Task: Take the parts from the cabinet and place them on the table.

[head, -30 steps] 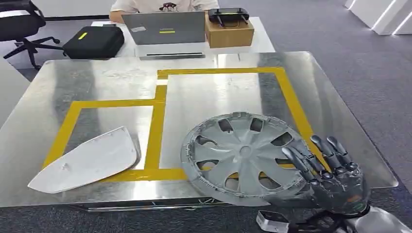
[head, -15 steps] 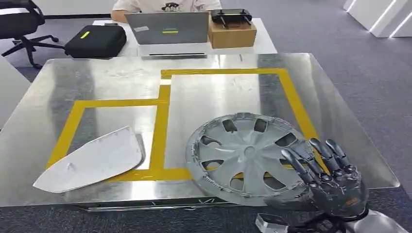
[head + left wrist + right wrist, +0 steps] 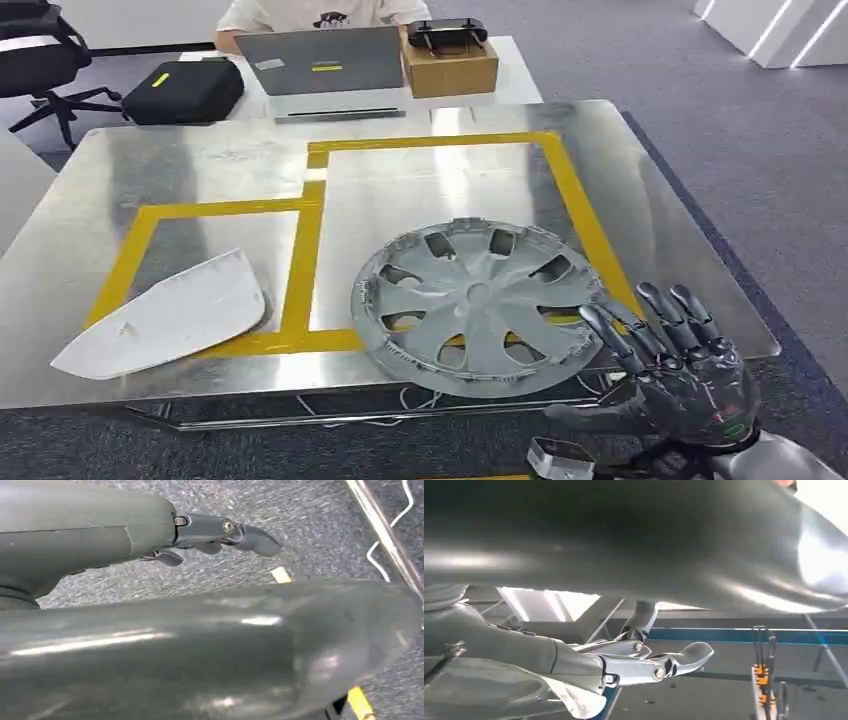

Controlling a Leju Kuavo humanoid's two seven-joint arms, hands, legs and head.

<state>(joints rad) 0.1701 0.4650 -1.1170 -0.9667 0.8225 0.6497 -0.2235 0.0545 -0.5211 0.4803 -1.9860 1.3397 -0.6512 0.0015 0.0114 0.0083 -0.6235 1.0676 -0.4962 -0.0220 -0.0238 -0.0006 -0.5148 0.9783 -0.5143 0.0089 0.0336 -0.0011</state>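
Observation:
A grey hubcap (image 3: 478, 295) lies flat on the metal table (image 3: 420, 190), across the yellow tape, with its near rim hanging over the front edge. A white curved panel (image 3: 165, 315) lies on the table's left part. My right hand (image 3: 680, 370) is off the front right corner, just right of the hubcap's rim, fingers spread upward and holding nothing. The right wrist view shows its thumb (image 3: 674, 662) bare. My left hand (image 3: 210, 530) hangs over the carpet with nothing in it.
Behind the table stands a desk with a laptop (image 3: 320, 60), a cardboard box (image 3: 450, 65) with a controller on it, and a black case (image 3: 185, 90). A person (image 3: 310, 12) sits there. An office chair (image 3: 40, 50) is at far left. Carpet lies to the right.
The whole view has shifted a little. My right hand's fingers lay over the hubcap's near right rim; now they stand beside it. The hubcap and the white panel stay put.

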